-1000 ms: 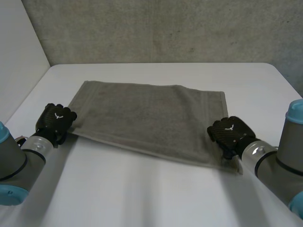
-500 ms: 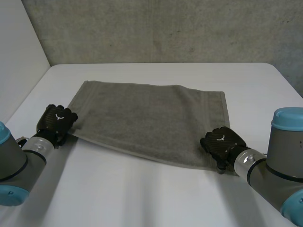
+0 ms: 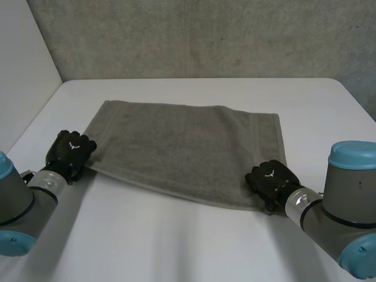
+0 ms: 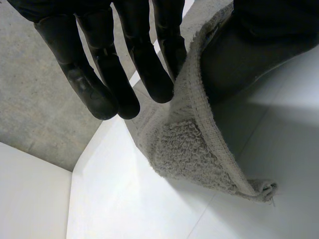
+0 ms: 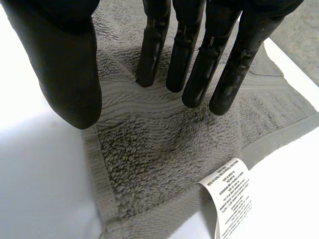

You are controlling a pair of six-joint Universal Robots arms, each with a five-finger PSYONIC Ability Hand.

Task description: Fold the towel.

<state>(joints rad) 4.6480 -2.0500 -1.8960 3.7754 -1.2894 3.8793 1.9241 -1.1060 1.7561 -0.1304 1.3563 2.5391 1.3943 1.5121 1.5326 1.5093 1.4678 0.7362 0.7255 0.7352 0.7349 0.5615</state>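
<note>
Head view showed the towel (image 3: 188, 147) spread flat on the worktop (image 3: 176, 235). The left hand (image 4: 99, 74) pinched its near left corner between straight fingers and thumb, with that edge raised. The right hand (image 5: 187, 50) held nothing, its straight fingers resting on the near right corner, near the label (image 5: 232, 191).

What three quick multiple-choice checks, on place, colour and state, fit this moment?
1. The right hand is at the towel's: A near right corner; B far left corner; C middle.
2. The towel is: A blue; B grey; C red.
3. The right hand's fingers are: A straight; B balled in a fist; C round a cup.
Answers: 1 A, the head view shows it at that corner; 2 B, grey in every view; 3 A, straight over the flat towel in its wrist view.
</note>
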